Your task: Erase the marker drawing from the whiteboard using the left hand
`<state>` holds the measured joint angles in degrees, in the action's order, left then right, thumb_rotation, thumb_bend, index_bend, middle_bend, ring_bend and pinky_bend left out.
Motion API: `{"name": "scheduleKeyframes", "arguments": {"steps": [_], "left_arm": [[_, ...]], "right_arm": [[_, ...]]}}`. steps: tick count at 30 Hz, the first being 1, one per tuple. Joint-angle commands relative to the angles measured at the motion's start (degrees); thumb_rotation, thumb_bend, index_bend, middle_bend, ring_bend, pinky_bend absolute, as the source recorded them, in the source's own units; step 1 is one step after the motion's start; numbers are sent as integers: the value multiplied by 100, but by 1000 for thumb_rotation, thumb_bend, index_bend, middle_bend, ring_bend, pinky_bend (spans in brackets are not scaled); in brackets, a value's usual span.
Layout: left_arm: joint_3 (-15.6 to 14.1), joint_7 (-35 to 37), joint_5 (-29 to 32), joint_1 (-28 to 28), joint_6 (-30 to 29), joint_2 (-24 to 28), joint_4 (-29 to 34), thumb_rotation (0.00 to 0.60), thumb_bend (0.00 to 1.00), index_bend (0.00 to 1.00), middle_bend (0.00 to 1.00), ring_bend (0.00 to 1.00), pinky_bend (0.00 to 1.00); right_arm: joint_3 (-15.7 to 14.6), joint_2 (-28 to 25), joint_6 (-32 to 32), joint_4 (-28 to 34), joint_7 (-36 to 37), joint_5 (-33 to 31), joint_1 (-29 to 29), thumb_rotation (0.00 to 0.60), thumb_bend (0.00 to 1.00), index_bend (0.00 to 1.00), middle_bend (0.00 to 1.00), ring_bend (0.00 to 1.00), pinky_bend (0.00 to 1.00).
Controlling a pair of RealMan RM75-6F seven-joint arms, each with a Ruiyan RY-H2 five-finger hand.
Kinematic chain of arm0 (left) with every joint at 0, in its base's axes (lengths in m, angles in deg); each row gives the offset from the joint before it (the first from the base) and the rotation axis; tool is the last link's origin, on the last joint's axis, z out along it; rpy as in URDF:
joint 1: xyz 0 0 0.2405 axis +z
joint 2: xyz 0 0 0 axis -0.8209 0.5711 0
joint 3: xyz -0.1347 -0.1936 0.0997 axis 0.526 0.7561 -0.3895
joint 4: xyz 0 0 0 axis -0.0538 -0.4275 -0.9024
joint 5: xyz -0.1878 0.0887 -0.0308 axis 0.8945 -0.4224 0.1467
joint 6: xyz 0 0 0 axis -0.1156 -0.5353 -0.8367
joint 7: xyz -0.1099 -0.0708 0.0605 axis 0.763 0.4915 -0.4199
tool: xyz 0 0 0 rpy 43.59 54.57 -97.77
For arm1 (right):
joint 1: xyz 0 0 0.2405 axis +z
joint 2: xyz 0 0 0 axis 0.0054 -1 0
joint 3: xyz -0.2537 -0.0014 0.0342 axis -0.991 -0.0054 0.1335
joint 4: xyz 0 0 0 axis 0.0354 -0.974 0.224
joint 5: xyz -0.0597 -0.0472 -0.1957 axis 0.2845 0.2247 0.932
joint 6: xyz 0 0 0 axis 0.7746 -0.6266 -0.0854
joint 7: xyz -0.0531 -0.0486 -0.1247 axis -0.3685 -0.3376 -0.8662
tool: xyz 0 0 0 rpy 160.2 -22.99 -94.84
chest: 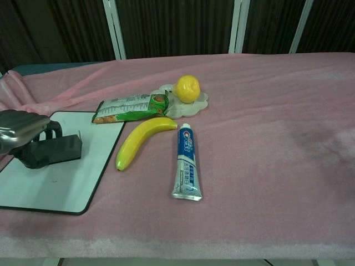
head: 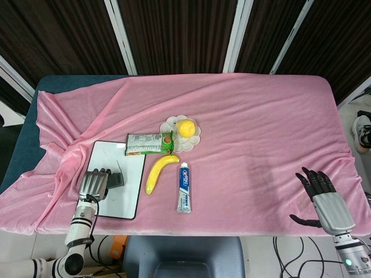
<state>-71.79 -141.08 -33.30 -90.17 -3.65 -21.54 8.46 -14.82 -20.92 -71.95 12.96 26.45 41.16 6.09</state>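
The whiteboard (head: 130,194) (chest: 66,183) lies at the front left of the pink cloth. My left hand (head: 94,183) (chest: 19,130) holds a dark eraser (head: 116,180) (chest: 55,151) pressed on the board's middle. Only a short stub of the marker line (head: 118,165) (chest: 79,133) shows just beyond the eraser; the rest is hidden or gone. My right hand (head: 323,200) hovers open at the table's front right, fingers spread, holding nothing; the chest view does not show it.
Right of the board lie a banana (head: 158,172) (chest: 138,139), a toothpaste tube (head: 184,187) (chest: 186,162) and a green snack packet (head: 149,143) (chest: 130,107). A lemon (head: 186,127) (chest: 187,88) sits on a white plate (head: 171,124). The cloth (head: 261,127) is rumpled at the left.
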Motion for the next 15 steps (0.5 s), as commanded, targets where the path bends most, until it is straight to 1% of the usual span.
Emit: {"name": "scheduleKeyframes", "arguments": {"steps": [1, 11, 15], "left_arm": [[120, -125, 230, -147, 32, -123, -170, 600, 770, 653, 812, 674, 590], [388, -211, 727, -492, 201, -407, -758, 600, 766, 654, 812, 674, 595], [419, -216, 776, -532, 214, -439, -827, 600, 766, 654, 812, 674, 596]], "right_arm": [[5, -9, -24, -2, 22, -1, -11, 600, 216, 0, 0, 0, 0], [20, -44, -80, -7, 90, -4, -31, 600, 216, 0, 0, 0, 0], [22, -47, -84, -8, 95, -7, -33, 600, 216, 0, 0, 0, 0]]}}
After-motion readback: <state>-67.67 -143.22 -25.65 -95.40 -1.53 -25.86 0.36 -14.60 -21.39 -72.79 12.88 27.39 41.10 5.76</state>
